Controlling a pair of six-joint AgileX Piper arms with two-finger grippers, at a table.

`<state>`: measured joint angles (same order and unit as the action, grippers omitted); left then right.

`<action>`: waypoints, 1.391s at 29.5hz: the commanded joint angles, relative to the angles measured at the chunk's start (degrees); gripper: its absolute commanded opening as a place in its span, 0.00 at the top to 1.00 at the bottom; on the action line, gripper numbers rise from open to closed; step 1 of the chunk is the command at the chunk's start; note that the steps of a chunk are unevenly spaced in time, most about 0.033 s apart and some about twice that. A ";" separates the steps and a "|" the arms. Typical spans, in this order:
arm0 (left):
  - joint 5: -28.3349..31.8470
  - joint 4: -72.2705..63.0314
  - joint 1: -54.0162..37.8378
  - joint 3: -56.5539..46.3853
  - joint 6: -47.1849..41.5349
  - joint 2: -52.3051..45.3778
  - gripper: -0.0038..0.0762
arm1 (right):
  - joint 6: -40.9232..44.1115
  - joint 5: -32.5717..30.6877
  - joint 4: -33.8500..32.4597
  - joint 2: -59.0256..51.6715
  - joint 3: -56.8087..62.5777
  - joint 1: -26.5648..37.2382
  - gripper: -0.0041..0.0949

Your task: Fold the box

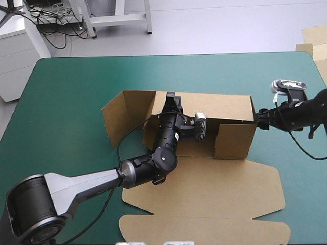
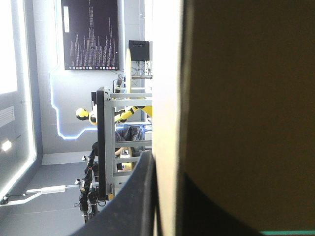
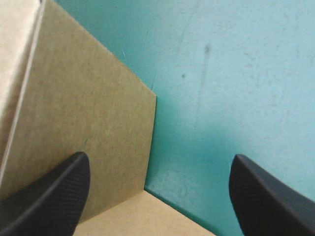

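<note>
Teal-green table [image 1: 66, 102] held the box [image 1: 225, 109] at its middle, walls half raised. Left gripper [image 1: 172, 100] pinched the far wall's rim; right gripper [image 1: 261, 113] gaped at the right end. Board looked light, stiff, best gripped at wall rims.

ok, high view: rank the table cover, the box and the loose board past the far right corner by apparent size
1. teal-green cover: largest.
2. box, flat lid included.
3. loose board: smallest as seen, but only partly in view and farther off, so true size unsure.
</note>
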<state>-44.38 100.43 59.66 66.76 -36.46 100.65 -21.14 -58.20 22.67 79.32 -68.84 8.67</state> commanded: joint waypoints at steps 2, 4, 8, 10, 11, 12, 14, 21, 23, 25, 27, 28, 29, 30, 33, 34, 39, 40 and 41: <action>-0.03 -0.05 0.49 0.26 -1.64 -1.78 0.96 | -3.36 4.41 3.03 -6.62 3.53 0.53 0.23; -0.16 -0.05 0.49 0.26 -1.64 -1.78 0.96 | -5.20 5.22 3.03 -8.55 5.21 0.53 0.23; -0.22 -0.05 0.49 0.26 -1.64 -1.78 0.96 | -9.02 5.72 3.27 -11.17 7.44 0.53 0.23; -0.22 -0.05 0.49 0.26 -1.64 -1.78 0.96 | -10.30 5.96 4.04 -11.91 8.69 0.53 0.23; -0.22 -0.05 0.49 0.26 -1.64 -1.78 0.96 | -11.15 5.96 4.43 -12.24 9.19 0.53 0.23; -0.22 -0.05 0.49 0.26 -1.64 -1.78 0.96 | -12.71 5.81 4.98 -12.24 9.57 0.53 0.23; -0.22 -0.05 0.49 0.26 -1.64 -1.78 0.96 | -15.77 5.83 5.53 -12.24 10.11 0.53 0.23; -0.30 -0.05 0.49 0.26 -1.64 -1.78 0.96 | -27.30 11.65 11.60 -12.01 11.97 0.53 0.23; -0.30 -0.05 0.49 0.26 -1.64 -1.78 0.96 | -31.60 12.03 15.10 -11.46 12.98 0.53 0.23; -0.30 -0.05 0.49 0.26 -1.64 -1.78 0.96 | -36.48 11.16 18.51 -10.58 14.12 0.53 0.23; -0.37 -0.05 0.49 0.26 -1.64 -1.78 0.96 | -39.96 10.08 22.35 -10.00 15.26 0.53 0.23; -0.46 -0.05 0.49 0.26 -1.64 -1.78 0.96 | -41.81 10.10 24.36 -9.89 15.99 0.53 0.23; -0.46 -0.05 0.49 0.26 -1.64 -1.78 0.96 | -43.72 10.69 26.52 -9.89 16.80 0.53 0.23; -0.46 -0.05 0.49 0.26 -1.64 -1.78 0.96 | -45.12 11.94 28.51 -9.89 17.65 0.53 0.23; -0.46 -0.05 0.49 0.26 -1.64 -1.78 0.96 | -49.06 15.65 34.48 -9.89 19.78 0.53 0.23; -0.46 -0.05 0.49 0.26 -1.64 -1.78 0.96 | -50.11 16.46 36.01 -9.89 20.46 0.53 0.23; -0.46 -0.05 0.49 0.26 -1.64 -1.78 0.96 | -53.15 16.91 40.83 -9.89 22.46 0.53 0.23; -0.46 0.08 0.49 0.26 -1.64 -1.78 0.96 | -53.15 16.76 41.41 -9.89 22.48 0.53 0.23; -0.46 0.19 0.49 0.26 -1.64 -1.78 0.96 | -53.00 16.32 41.53 -9.89 22.48 0.53 0.23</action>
<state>-44.64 100.43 59.73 66.76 -36.73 100.65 -73.16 -42.42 59.41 70.54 -45.15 8.67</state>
